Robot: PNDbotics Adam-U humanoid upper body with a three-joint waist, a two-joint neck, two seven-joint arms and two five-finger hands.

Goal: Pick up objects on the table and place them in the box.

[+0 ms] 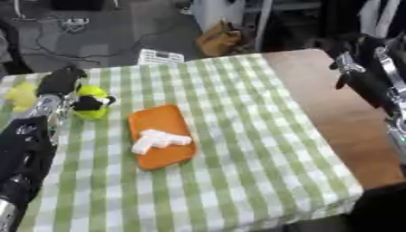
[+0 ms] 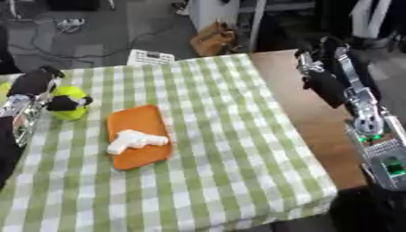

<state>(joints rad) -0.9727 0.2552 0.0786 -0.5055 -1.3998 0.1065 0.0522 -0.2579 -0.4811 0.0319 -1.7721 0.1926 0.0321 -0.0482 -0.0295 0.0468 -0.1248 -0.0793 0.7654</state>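
Left hand (image 1: 70, 93) curled round a yellow-green ball-shaped object (image 1: 93, 103) at the left of the tabletop (image 1: 238, 149) (green-and-white checked cloth). Just beside, to the right: orange tray (image 1: 162, 135) carrying a white pistol-shaped toy (image 1: 158, 140). Right hand (image 2: 321, 74) raised over the bare wooden edge, well apart; fingers impossible to tell. Another yellow object (image 1: 22, 96) at far left.

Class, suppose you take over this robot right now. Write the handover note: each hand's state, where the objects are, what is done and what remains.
Left hand: curled round the yellow-green object at the table's left edge.
Right hand: raised over the bare wood on the right; its fingers cannot be made out.
White pistol-shaped object lies on the orange tray, mid-cloth. Another yellow object lies far left.
No box shows. Nothing visibly placed; all remains.
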